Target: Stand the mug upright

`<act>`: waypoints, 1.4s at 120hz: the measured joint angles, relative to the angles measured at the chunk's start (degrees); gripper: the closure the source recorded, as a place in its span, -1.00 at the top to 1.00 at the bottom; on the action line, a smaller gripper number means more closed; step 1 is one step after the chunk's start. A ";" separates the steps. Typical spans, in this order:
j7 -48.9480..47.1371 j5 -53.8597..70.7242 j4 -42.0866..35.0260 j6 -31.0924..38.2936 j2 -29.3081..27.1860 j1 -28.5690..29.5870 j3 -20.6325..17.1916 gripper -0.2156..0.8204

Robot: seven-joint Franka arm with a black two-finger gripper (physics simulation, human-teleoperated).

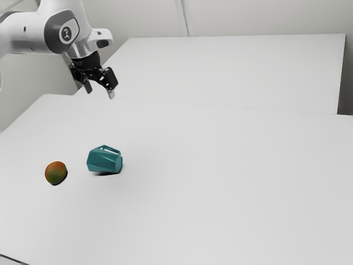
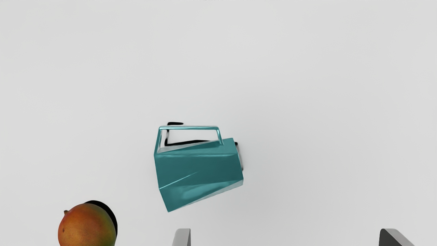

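Wide open and empty, my hand (image 1: 100, 92) hangs above the white tabletop (image 1: 220, 182), well apart from the teal mug (image 1: 105, 160), which lies on its side with the mango (image 1: 55, 172) near it, toward the exterior view's left. From the wrist view I get the mango's stub of stem (image 2: 66, 212) and the black shadow outlining the mug's handle (image 2: 189, 127), while the exterior view gives me the white arm (image 1: 33, 33). Beyond the plain, smooth tabletop I see another pale flat surface (image 1: 237, 72) and light grey walls (image 1: 154, 16).
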 joint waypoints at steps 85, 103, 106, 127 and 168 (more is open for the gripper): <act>15.85 -18.65 4.17 -5.68 9.76 22.95 -0.62 0.58; 20.73 -23.17 6.71 -8.39 16.31 27.17 -0.69 0.58; 21.54 -24.16 6.97 -8.88 17.45 27.85 -0.78 0.58; 26.82 -30.59 7.50 -11.65 24.57 32.15 -2.40 0.58; 36.43 -44.15 8.21 -14.94 33.46 37.95 -5.43 0.58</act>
